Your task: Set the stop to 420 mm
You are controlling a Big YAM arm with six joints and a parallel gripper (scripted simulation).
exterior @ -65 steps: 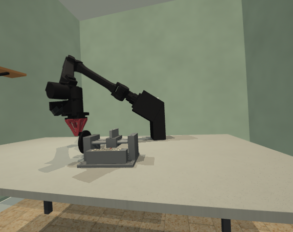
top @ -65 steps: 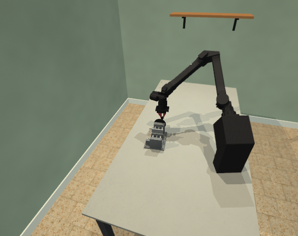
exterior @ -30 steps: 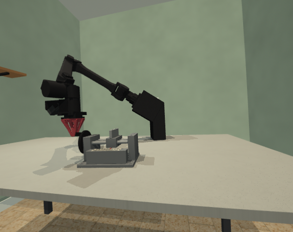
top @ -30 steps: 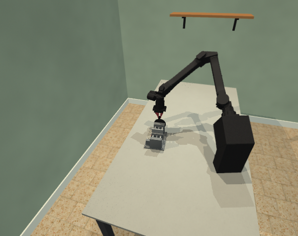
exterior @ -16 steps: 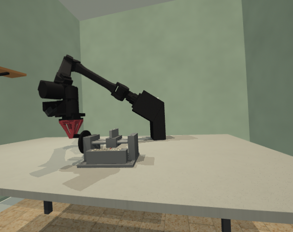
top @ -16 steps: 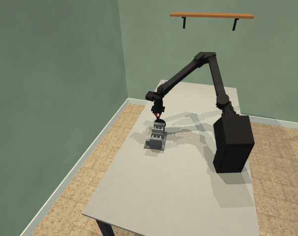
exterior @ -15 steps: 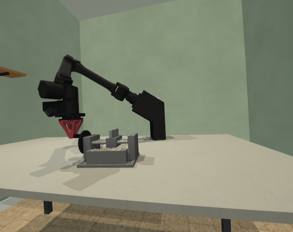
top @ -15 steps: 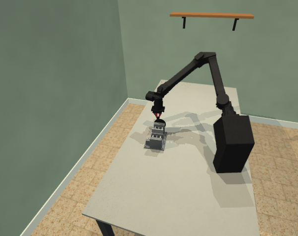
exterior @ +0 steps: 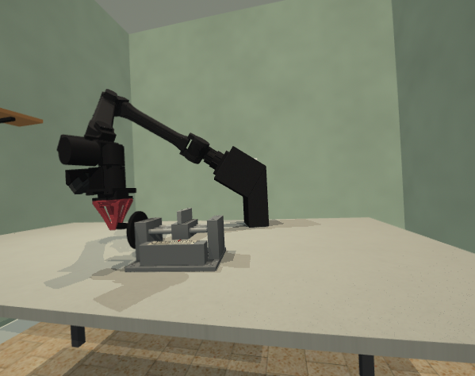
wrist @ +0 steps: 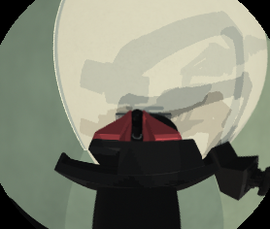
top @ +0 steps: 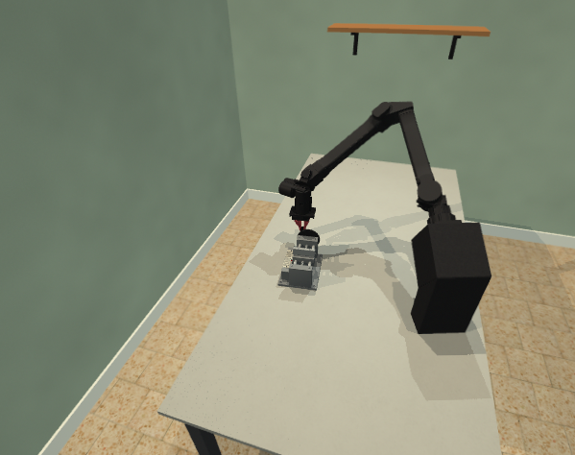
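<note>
My gripper (top: pixel 302 228) (exterior: pixel 113 228) is shut on the handwheel's crank handle (exterior: pixel 123 225) (wrist: pixel 137 121), pointing down from above. The black handwheel (top: pixel 311 234) (exterior: pixel 131 233) (wrist: pixel 166 120) stands upright at one end of the grey stop unit, with its handle out at the side. The grey stop carriage (top: pixel 303 252) (exterior: pixel 181 231) sits on the rods between the two end blocks, about midway in the exterior view. The pale scale (top: pixel 287 257) (exterior: pixel 164 243) runs along the unit's side. A small red mark shows near its middle; its numbers are too small to read.
The unit's base plate (top: pixel 282 283) (exterior: pixel 170 268) lies on the light table (top: pixel 326 362) (exterior: pixel 330 291). The arm's black base (top: pixel 448 278) (exterior: pixel 253 193) stands at the table's other side. An orange shelf (top: pixel 407 30) (exterior: pixel 17 115) hangs on the wall.
</note>
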